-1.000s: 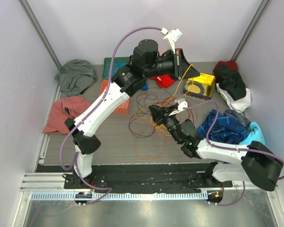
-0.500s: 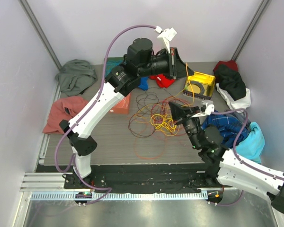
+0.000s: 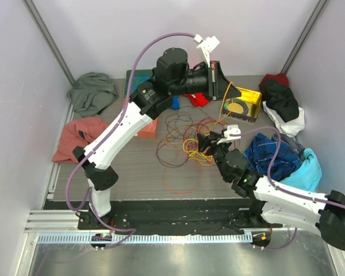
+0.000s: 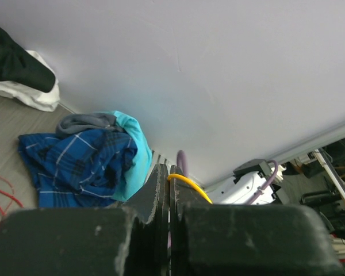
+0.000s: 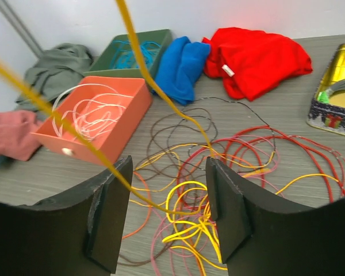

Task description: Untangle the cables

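Near the middle of the desk (image 3: 132,167), the cables (image 3: 181,141) lie in a loose tangle of yellow, red, orange and dark brown loops. Raised above the far side, the left gripper (image 3: 223,82) has its jaws closed on a yellow cable (image 5: 142,63), which slants down to the pile. Well above the tangle's right edge, the right gripper (image 3: 206,144) has its jaws apart, gripping nothing, with that yellow strand crossing in front of them. An orange box (image 5: 123,115) beside the pile holds white wire (image 5: 89,109).
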Motion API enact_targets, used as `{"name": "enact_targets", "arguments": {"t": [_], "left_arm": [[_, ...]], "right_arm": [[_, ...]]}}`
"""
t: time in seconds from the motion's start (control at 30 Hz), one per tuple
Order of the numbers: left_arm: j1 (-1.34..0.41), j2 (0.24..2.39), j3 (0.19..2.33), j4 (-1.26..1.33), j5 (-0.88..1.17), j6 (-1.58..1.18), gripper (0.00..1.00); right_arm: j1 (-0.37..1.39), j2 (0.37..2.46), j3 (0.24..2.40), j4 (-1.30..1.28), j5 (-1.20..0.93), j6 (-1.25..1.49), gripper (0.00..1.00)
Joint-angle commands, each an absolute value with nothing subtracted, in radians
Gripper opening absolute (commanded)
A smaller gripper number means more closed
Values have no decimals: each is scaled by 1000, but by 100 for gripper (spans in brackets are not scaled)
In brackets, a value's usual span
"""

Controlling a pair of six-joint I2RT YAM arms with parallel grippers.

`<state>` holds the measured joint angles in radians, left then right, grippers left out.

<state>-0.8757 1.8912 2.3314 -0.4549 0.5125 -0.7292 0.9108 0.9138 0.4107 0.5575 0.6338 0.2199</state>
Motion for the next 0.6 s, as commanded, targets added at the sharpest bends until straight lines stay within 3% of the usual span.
{"name": "enact_targets", "arguments": {"t": [0.0, 0.43, 0.53, 0.57], "left_arm": [[-896, 1835, 2359, -399, 578, -759, 0], [-917, 1752, 2258, -396, 607, -764, 0], [-922, 1740, 2237, -391, 612, -764, 0], [-922, 1738, 2229, -393, 611, -762, 0]], "right_arm": [[902, 983, 422, 751, 751, 170, 63], [741, 1135, 454, 854, 726, 207, 64], [686, 1147, 451, 902, 675, 251, 55], [680, 1150, 448, 934, 642, 256, 46]]}}
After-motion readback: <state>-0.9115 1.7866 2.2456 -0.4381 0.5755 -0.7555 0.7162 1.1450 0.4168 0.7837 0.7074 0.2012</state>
